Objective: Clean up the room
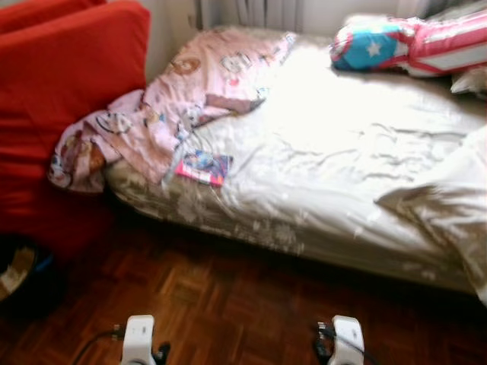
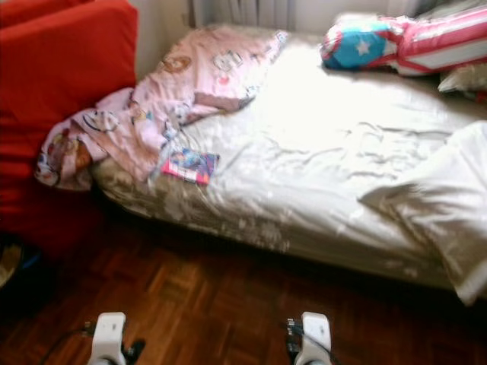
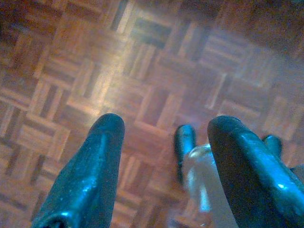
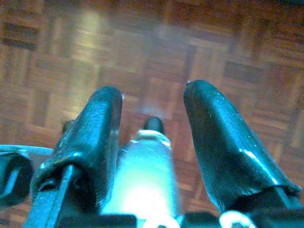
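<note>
A bed (image 1: 342, 175) with a rumpled pale sheet is seen ahead, its far right side cut off by the frame. A pink printed blanket (image 1: 163, 114) is draped over the bed's left corner and hangs partly against a red sofa (image 1: 61, 99), which is itself cropped at the left edge. A small booklet (image 1: 203, 166) is laid on the sheet just beside the blanket's lower fold; its cover is too blurred to be read. At the head of the bed a long cushion (image 1: 369, 44) has a blue end with a white star and a pink striped body (image 1: 453, 46), the latter cut off at the right. A dark bag (image 1: 23, 274) is made out on the parquet floor (image 1: 228, 296) at the foot of the sofa, mostly in shadow and hard to identify.

Both arms are lowered, with only the wrists shown at the bottom edge of the head views. The left gripper (image 3: 164, 142) is held above bare parquet, jaws spread apart and holding nothing. The right gripper (image 4: 152, 114) is likewise held over the floor, jaws parted and unladen.
</note>
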Controlling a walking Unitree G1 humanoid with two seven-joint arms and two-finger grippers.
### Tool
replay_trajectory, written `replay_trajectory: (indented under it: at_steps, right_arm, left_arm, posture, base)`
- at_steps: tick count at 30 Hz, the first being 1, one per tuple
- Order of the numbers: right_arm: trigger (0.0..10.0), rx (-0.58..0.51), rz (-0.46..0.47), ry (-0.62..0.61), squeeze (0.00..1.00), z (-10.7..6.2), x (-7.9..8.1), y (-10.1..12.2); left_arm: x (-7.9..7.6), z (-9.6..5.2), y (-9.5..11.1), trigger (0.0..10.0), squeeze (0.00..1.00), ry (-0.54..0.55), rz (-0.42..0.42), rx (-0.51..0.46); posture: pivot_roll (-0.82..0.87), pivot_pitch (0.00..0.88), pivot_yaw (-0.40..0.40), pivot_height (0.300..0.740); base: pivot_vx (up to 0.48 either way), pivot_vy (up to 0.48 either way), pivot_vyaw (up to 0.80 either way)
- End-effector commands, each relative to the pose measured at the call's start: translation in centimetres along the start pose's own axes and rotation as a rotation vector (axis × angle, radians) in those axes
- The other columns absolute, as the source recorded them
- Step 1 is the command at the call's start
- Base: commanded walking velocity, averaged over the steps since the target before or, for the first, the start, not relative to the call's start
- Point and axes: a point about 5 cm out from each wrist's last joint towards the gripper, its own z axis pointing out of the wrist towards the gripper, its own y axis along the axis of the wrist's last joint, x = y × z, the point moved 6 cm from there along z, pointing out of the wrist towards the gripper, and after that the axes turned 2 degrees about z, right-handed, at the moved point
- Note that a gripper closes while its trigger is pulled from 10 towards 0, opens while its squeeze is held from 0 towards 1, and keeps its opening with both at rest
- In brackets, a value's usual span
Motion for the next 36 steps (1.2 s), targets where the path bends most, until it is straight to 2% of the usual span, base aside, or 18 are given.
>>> replay_trajectory:
  at_steps: [1,8,30,36]
  right_arm:
    - [10.0,0.012,0.003,-0.004,0.00,-0.06,0.00,-0.39]
    - [10.0,0.019,0.007,-0.008,0.00,-0.08,-0.10,-0.52]
    - [10.0,0.028,-0.013,0.002,0.00,-0.01,0.22,-0.51]
    - [10.0,0.015,-0.012,0.015,0.00,-0.02,0.41,-0.37]
  left_arm:
    - [0.51,-0.21,-0.93,10.0,0.00,0.012,0.004,0.030]
    - [0.38,-0.23,-1.07,10.0,0.00,0.006,0.009,0.035]
    - [0.03,-0.20,-1.06,10.0,0.00,-0.001,0.024,0.036]
    - [-0.01,-0.22,-1.07,10.0,0.00,-0.004,0.024,0.034]
  posture:
    - [0.06,0.125,-0.005,0.740]
    - [0.06,0.132,-0.008,0.740]
    - [0.05,0.136,-0.013,0.740]
    - [0.05,0.139,-0.011,0.740]
  base:
    - [0.000,0.000,0.00]
    - [0.000,0.000,0.00]
    - [0.229,0.000,-0.75]
    - [0.274,0.000,0.00]
